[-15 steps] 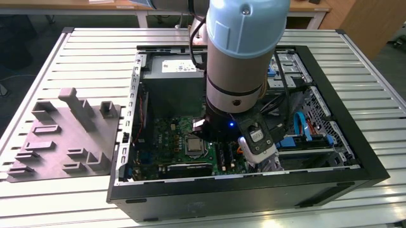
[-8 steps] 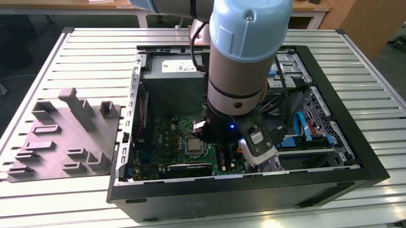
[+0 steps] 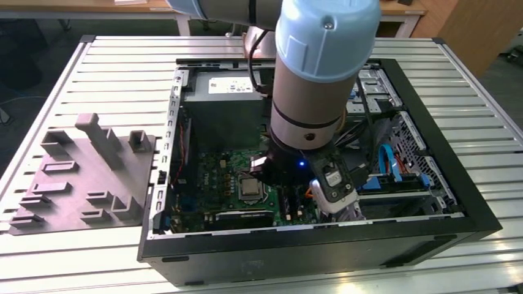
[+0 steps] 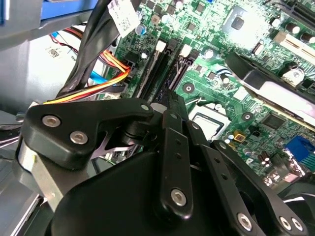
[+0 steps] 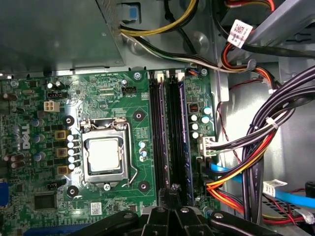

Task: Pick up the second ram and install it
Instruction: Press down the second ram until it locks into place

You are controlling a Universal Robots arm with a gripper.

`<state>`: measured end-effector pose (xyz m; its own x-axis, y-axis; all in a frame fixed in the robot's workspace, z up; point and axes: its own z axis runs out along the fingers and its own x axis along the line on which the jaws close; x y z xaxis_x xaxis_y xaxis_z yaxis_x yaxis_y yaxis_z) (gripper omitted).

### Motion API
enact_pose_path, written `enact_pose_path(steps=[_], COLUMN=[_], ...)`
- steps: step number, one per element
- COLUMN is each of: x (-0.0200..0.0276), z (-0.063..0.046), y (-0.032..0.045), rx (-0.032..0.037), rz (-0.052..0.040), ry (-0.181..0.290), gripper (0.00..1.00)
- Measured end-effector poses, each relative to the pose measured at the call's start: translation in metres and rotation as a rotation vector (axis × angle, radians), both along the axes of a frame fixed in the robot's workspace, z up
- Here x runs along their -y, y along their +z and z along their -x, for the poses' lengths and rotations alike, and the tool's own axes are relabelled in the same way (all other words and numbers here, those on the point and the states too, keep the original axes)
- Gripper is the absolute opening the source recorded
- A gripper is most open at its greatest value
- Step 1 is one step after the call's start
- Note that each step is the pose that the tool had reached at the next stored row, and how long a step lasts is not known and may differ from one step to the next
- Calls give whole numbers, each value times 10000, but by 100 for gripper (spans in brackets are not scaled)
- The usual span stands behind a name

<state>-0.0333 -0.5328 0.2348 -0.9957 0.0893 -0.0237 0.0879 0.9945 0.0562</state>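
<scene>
Open computer case [image 3: 441,223] lying on a slatted metal tabletop [image 3: 122,67]; grey moulded fixture [image 3: 82,177] on the tabletop at the exterior view's left. Arm reaching down into the case. Gripper [image 5: 170,194] directly above the black memory slots [image 5: 160,132] on the green motherboard [image 5: 74,98], beside the processor socket [image 5: 104,156]. Second ram [image 5: 182,137]: dark, narrow board standing on edge in a slot, its near end under the jaws. Jaws: closed. Bundled cables [image 5: 266,142] beside the slots.
</scene>
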Motion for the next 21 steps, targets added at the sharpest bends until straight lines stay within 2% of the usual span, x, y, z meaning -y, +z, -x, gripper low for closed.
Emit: enact_pose_path(steps=[4, 11, 21], x=[0, 0, 0], z=[1, 2, 2], y=[-44, -51, -125], rx=[32, 35, 33], rz=[18, 18, 22], ry=[6, 7, 6], gripper=[10, 10, 10])
